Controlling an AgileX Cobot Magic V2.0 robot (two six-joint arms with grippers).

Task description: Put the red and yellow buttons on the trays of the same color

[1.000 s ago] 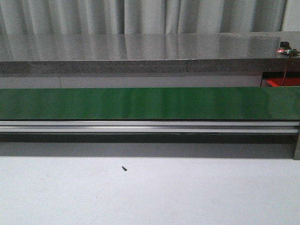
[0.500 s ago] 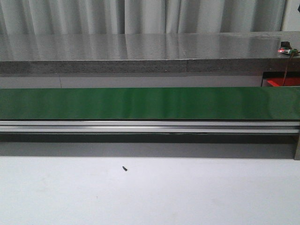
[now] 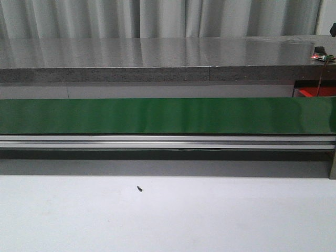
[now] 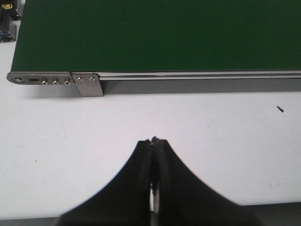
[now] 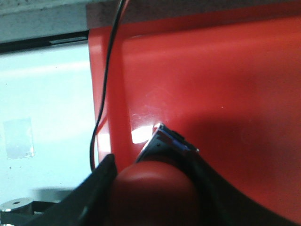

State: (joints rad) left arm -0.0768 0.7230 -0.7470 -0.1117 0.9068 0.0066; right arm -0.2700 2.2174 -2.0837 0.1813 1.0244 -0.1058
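1. My right gripper (image 5: 150, 188) is clamping a red button (image 5: 153, 193) between its fingers, hanging just above the red tray (image 5: 221, 84).
2. A black cable (image 5: 107, 84) is running along that tray's edge.
3. My left gripper (image 4: 153, 155) is sitting closed and empty over the white desk (image 4: 70, 127), near the green conveyor belt (image 4: 155, 35).
4. A small black screw (image 3: 139, 188) is lying on the desk.

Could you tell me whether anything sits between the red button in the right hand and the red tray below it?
Nothing visible does: the red button, held in the right hand, hangs directly over the red tray.
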